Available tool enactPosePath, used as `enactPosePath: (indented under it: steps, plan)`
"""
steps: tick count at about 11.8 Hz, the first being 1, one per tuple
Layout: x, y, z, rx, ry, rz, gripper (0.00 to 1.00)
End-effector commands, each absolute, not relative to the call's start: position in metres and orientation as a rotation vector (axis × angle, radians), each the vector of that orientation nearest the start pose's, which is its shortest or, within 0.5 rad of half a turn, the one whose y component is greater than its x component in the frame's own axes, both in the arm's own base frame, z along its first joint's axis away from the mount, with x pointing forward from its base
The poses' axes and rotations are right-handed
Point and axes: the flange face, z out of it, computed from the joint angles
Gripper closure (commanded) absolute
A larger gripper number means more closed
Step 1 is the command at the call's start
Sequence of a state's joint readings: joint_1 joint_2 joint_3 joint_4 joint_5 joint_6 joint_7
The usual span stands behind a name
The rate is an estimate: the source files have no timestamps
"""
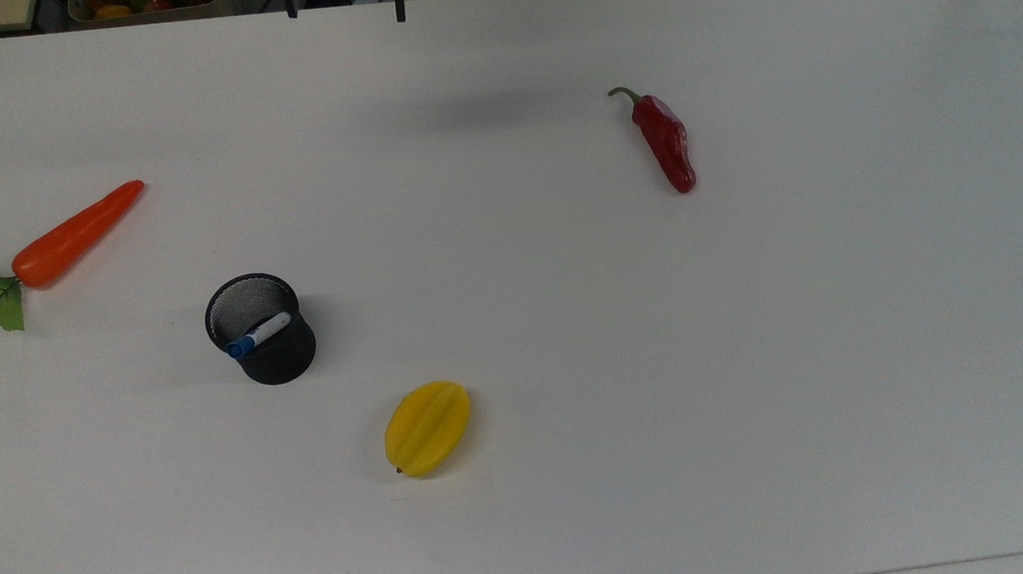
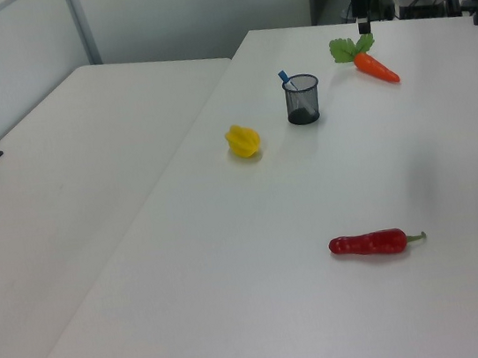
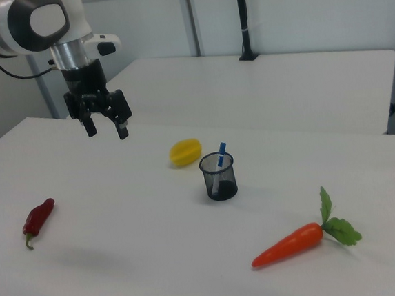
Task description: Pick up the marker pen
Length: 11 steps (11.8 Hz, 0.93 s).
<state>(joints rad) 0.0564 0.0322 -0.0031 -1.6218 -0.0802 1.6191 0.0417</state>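
While the pincer (image 3: 106,127) hangs released, the marker pen (image 1: 258,334) leans inside the mesh cup (image 1: 266,349).

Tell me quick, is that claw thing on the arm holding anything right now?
Pincer: open, holding nothing, up in the air above the table. The marker pen stands in the black mesh cup.

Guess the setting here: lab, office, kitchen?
Probably a robot lab bench in an office-like room. A Franka arm's gripper hangs open over a plain white table set with props: plastic carrot, chilli, a mesh cup holding a marker.
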Motion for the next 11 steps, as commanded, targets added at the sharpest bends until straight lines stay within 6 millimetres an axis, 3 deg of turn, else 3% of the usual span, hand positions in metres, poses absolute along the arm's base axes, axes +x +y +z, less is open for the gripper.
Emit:
enactPosePath:
  steps: [1, 8, 11]
  plan:
    - [0.563, 0.02, 0.587, -3.208, 0.006, 0.064, 0.0]
    - [0.564, 0.019, 0.59, -3.207, 0.006, 0.049, 0.0]
    - [0.583, 0.005, 0.582, -3.204, 0.048, 0.051, 0.0]
